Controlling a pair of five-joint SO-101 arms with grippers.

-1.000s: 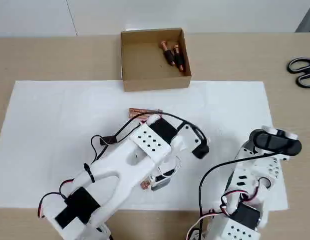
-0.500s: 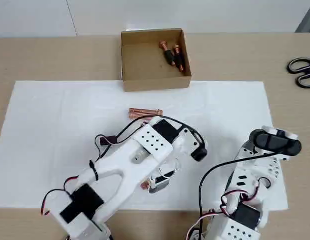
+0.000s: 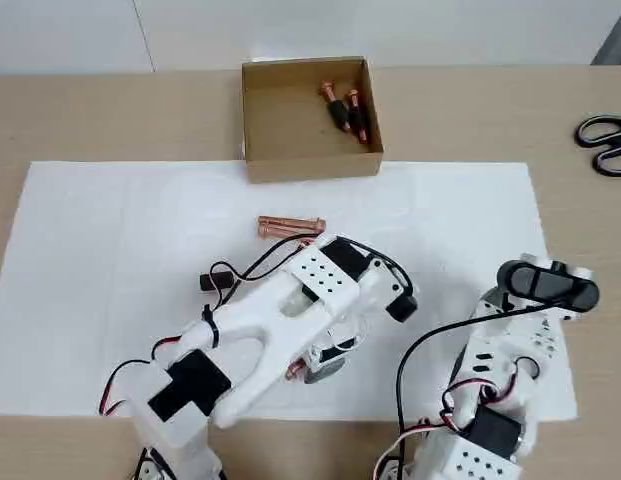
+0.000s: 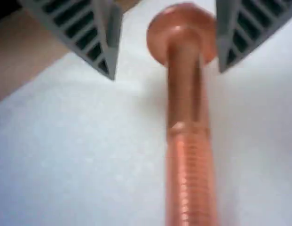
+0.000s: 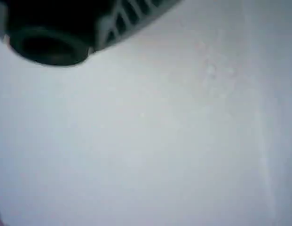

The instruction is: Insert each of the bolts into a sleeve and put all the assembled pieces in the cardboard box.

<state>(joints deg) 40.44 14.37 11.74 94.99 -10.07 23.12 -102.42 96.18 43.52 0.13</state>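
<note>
I log the bolt (image 4: 188, 122) at the left gripper (image 4: 165, 70) as bright copper, and the fingers (image 4: 89, 33) as grey with dark ribbed slats. In the high view I note a plain brown cardboard box (image 3: 310, 165), assembled pieces (image 3: 345, 108) in copper with black sleeves, two loose bolts (image 3: 290, 226) also copper, a white sheet (image 3: 100, 250), a tan table (image 3: 90, 110) and black-handled scissors (image 3: 605, 143). The left arm (image 3: 255, 335) and right arm (image 3: 490, 375) are white with black motors and cables; the blurred rounded shape (image 5: 47, 44) in the right wrist view appears black.
</note>
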